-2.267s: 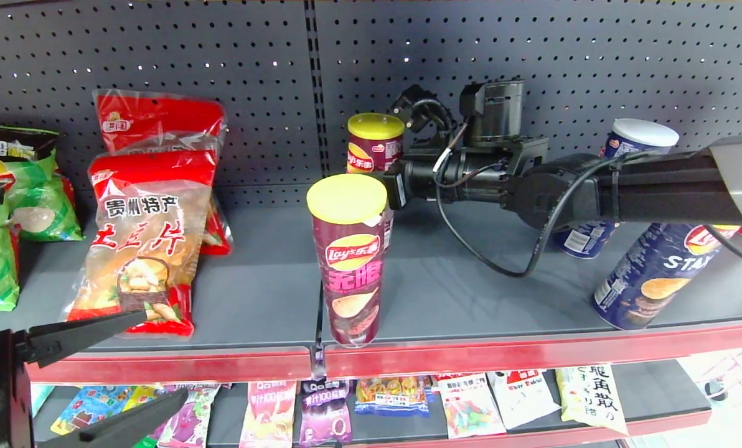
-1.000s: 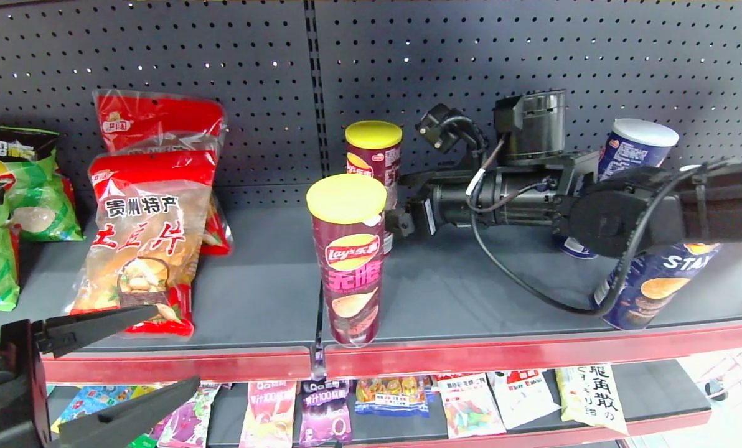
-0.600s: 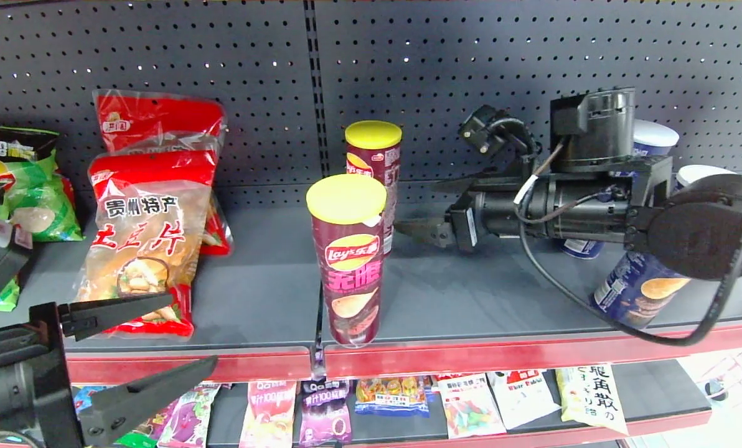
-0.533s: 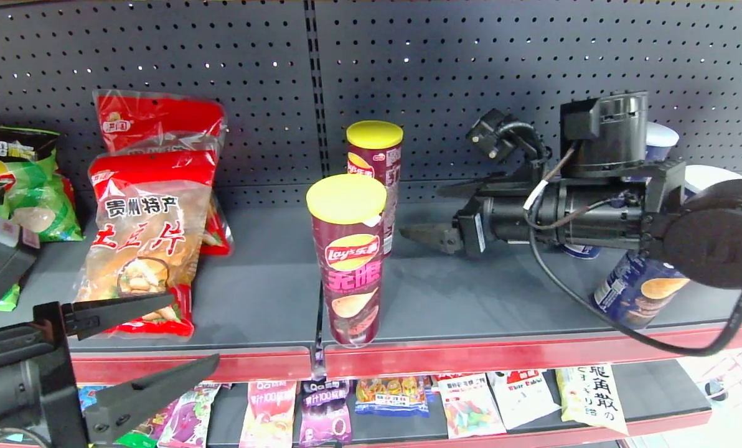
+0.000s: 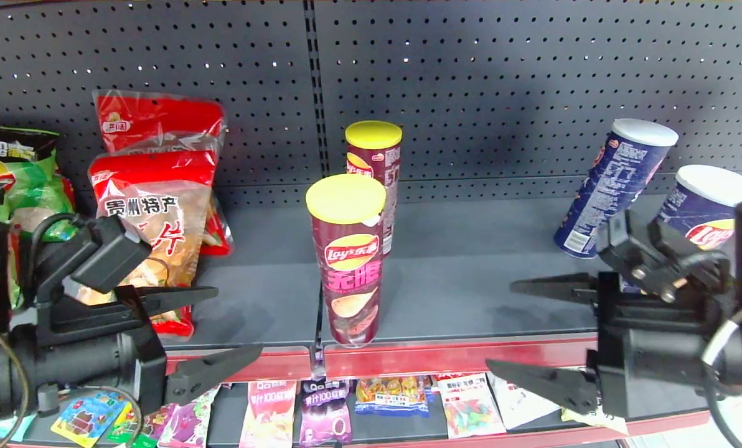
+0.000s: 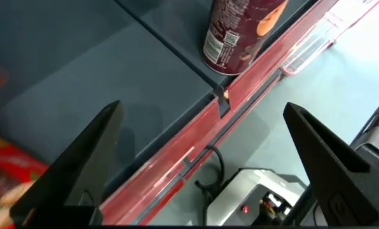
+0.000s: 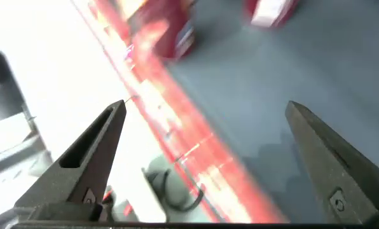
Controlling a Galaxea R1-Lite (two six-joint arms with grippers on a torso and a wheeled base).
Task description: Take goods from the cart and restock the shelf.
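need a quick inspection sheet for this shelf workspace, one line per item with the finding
surface: grey shelf with red front edge
job's things: front maroon can upright at the shelf's edge, rear maroon can upright behind it; far blue can and near blue can tilted, right; red bags and green bags, left
clutter: nothing seen
grippers: left claw open, empty, before the shelf edge; right claw the same
cables: black cable looped on the left arm; pale cable on the right arm
surroundings: pegboard behind; small packets on the level below
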